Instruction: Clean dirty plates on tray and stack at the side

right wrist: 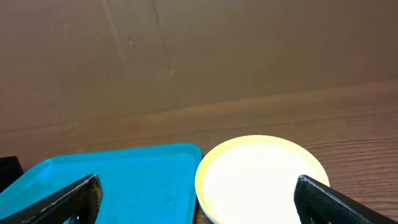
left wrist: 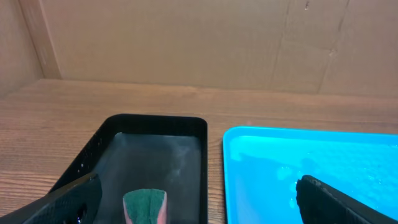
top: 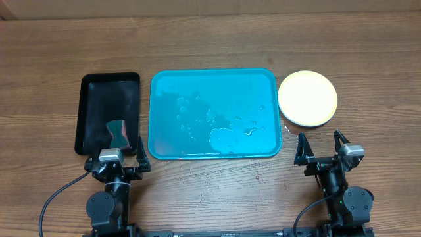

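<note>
Evidently the plates point(top: 307, 99) sit as one stack on the bare surface at the right of the frame, just beside the tray point(top: 164, 118). The pale yellow one is on top; how many lie under it cannot be told. The tray in the centre holds only water droplets, so the job looks all but finished.

The plates are probably light, stiff plastic and likely slick if wet. The thin raised rim on the near side is the best place to pinch them, since the flat middle offers no hold.

The right end effector point(right wrist: 198, 186) is held well up in the lower right, fingers spread wide, level and aimed at the stack without touching it. The left end effector point(left wrist: 199, 190), likewise spread and empty, sits at the lower left over the near end of the black tray point(top: 99, 105), above a green-and-red sponge point(top: 118, 133).
</note>
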### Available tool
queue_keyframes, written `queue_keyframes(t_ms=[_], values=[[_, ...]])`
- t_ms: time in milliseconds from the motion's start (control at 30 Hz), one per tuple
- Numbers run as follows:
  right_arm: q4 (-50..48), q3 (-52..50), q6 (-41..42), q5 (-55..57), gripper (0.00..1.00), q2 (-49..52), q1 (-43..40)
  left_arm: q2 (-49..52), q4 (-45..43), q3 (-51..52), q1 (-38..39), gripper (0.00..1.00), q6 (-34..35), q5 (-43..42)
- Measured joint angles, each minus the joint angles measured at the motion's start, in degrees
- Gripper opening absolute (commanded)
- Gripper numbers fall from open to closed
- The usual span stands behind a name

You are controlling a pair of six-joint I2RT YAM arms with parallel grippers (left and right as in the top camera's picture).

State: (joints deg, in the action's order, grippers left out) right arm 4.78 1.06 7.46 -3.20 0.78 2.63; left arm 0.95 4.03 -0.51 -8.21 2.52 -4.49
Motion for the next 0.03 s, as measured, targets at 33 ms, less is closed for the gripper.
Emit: queue_keyframes(t_ms=[33], values=[[-0.04, 0.0, 0.0, 0.02, 1.0, 0.0, 0.0, 0.0, 0.0, 0.0, 0.0, 1.0, 0.0, -0.02]])
